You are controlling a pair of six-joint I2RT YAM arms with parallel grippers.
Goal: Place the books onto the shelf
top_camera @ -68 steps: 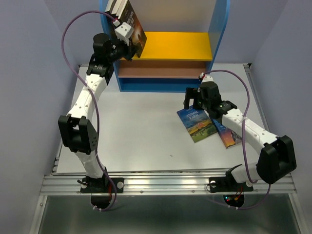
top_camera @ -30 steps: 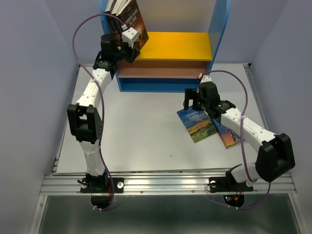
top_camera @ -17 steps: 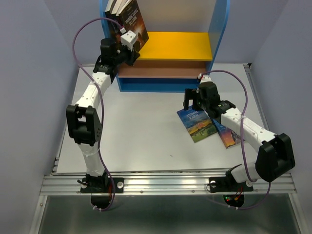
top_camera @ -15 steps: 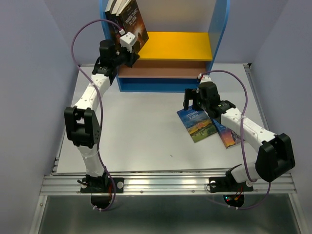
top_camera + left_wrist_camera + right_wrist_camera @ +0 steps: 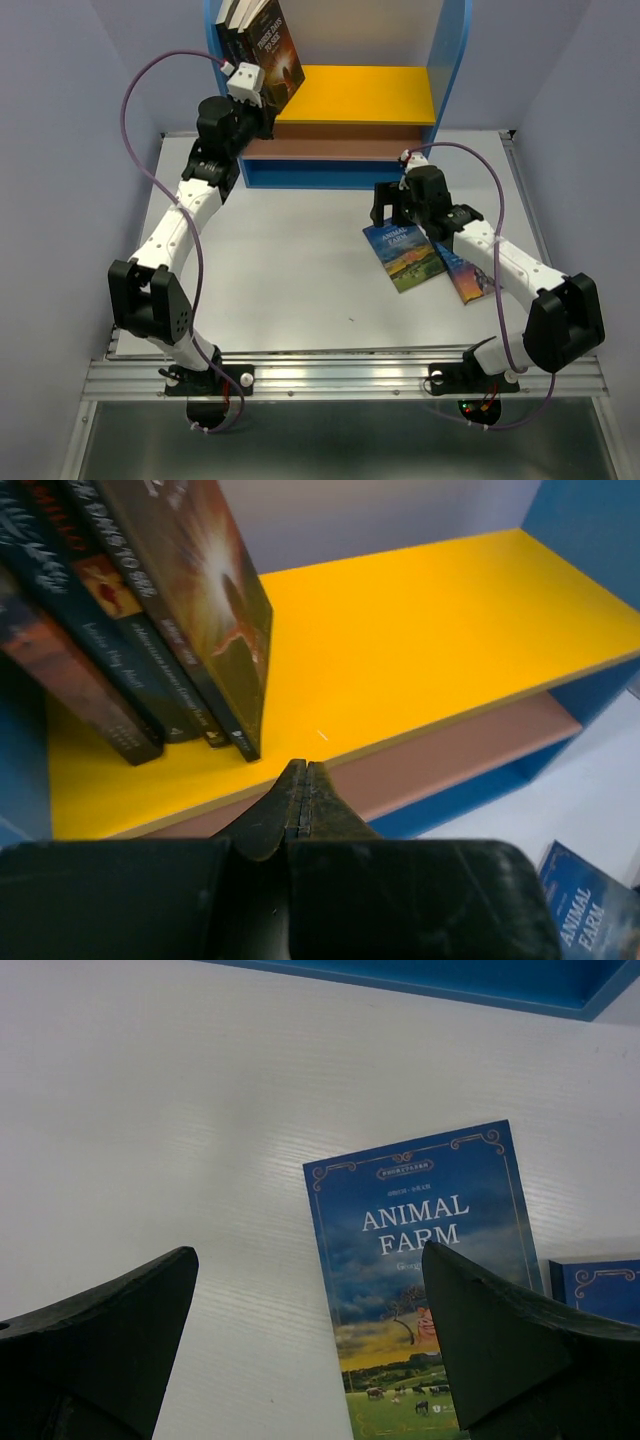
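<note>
Shifted a little aside since a moment ago, my left tool (image 5: 302,778) sits clenched on nothing, the shelf (image 5: 420,650) and its leaning dark book (image 5: 200,590) just ahead, so my right tool (image 5: 308,1255), spread wide above the Animal Farm book (image 5: 400,1220) on the worktop (image 5: 150,1110), should probably descend squarely onto its nearest edge.

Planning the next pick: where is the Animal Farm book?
In the top view, Animal Farm lies flat on the table's right half, below the open right gripper, beside another blue book.

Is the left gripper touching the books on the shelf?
Apart. Left wrist view shows yellow board between the shut left gripper and the nearest book.
</note>
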